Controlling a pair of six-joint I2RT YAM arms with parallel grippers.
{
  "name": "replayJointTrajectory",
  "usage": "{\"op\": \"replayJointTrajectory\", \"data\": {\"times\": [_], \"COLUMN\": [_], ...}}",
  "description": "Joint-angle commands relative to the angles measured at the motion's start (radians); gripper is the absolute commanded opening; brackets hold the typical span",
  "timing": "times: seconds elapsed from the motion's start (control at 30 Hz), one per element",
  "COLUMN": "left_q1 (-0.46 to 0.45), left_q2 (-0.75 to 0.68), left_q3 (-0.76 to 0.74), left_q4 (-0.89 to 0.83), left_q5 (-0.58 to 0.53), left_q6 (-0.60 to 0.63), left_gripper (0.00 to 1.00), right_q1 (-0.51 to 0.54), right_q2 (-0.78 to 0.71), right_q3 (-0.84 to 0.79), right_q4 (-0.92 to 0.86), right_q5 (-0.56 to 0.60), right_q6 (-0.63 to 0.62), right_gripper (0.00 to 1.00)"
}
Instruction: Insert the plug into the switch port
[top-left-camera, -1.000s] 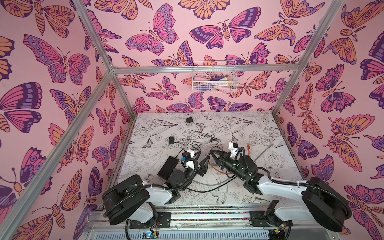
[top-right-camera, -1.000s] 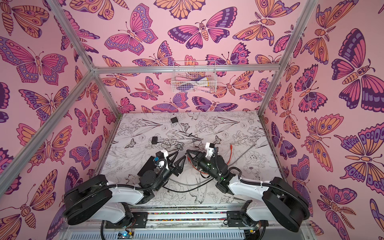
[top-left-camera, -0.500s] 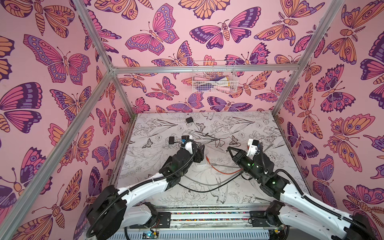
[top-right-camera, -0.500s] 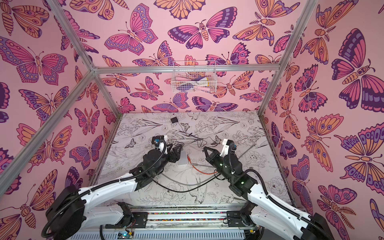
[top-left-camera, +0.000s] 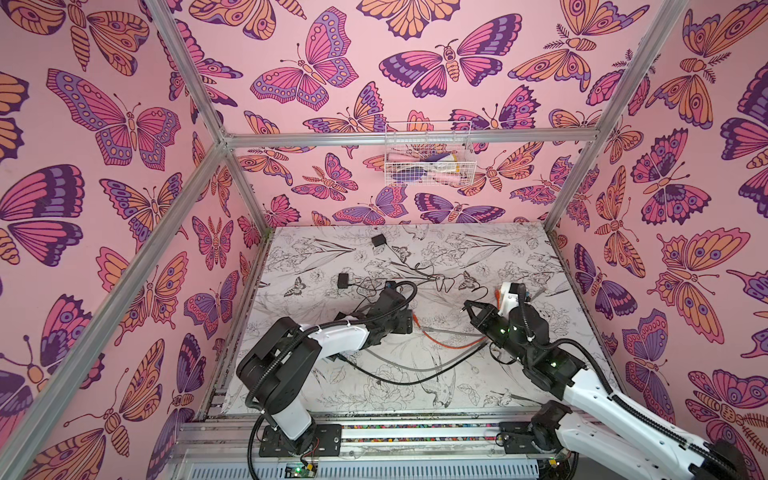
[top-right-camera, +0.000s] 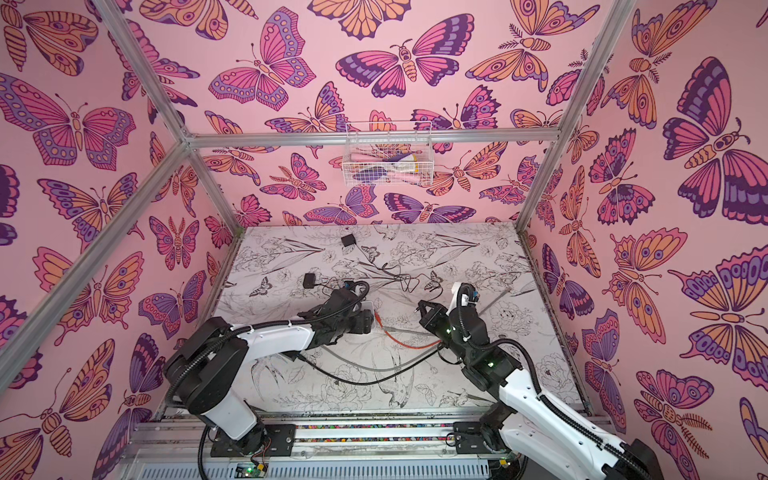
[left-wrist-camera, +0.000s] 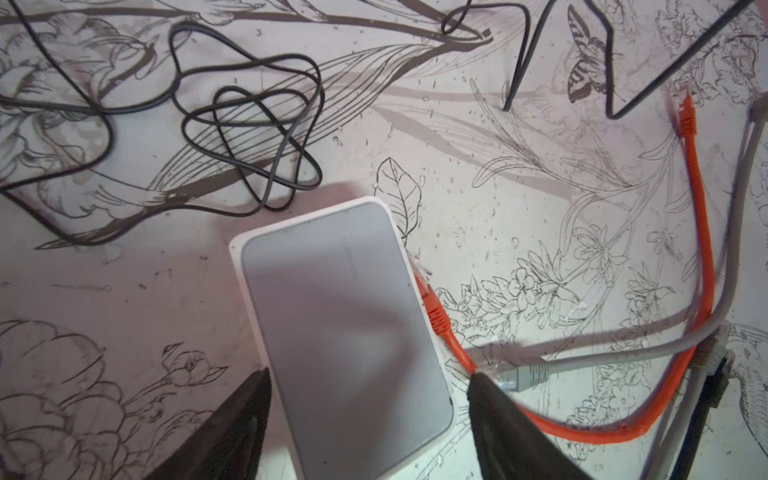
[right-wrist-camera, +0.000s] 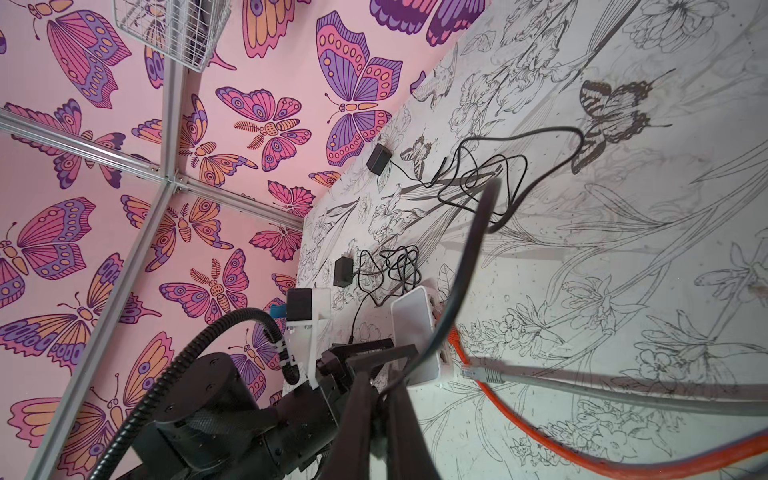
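Left gripper (left-wrist-camera: 368, 374) has spread wider astride the switch (left-wrist-camera: 332, 299); right gripper (top-left-camera: 469, 308) stays pinched on the black plug (top-left-camera: 461, 310). Switch seems unbraced for insertion.

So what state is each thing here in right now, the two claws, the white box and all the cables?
white box: lying flat, not gripped.
left claw: open, astride the white box.
right claw: shut on a thin black cable.
orange cable: one end at the box's side, seemingly plugged in; other end loose.
grey cable: plug lying beside the box, unplugged.
black adapters: lying loose, untouched.
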Motion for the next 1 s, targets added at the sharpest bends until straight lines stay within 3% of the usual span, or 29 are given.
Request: {"op": "replayJointTrajectory", "data": {"times": [0.0, 0.27, 0.4, 0.57, 0.7, 0.83, 0.97], "left_q1": [0.002, -0.024, -0.030, -0.032, -0.033, -0.033, -0.033], "left_q2": [0.045, 0.155, 0.177, 0.205, 0.228, 0.242, 0.259], "left_q3": [0.038, 0.173, 0.205, 0.241, 0.265, 0.265, 0.278], "left_q4": [-0.061, -0.224, -0.261, -0.292, -0.330, -0.344, -0.377], "left_q5": [0.002, -0.059, -0.078, -0.076, -0.079, -0.064, -0.009], "left_q6": [-0.003, 0.060, 0.060, 0.076, 0.096, 0.125, 0.149], "left_gripper": [0.78, 0.80, 0.87, 0.89, 0.78, 0.58, 0.62], "right_q1": [-0.016, -0.056, -0.064, -0.078, -0.088, -0.096, -0.106], "right_q2": [-0.011, -0.037, -0.052, -0.076, -0.108, -0.140, -0.156], "right_q3": [0.001, -0.009, -0.011, -0.027, -0.032, -0.034, -0.034], "right_q4": [-0.007, -0.017, -0.032, -0.039, -0.063, -0.089, -0.102], "right_q5": [-0.021, -0.045, -0.049, -0.058, -0.057, -0.052, -0.058], "right_q6": [-0.007, -0.007, -0.013, -0.006, -0.008, -0.015, -0.019], "right_gripper": [0.00, 0.00, 0.00, 0.00, 0.00, 0.00, 0.00]}}
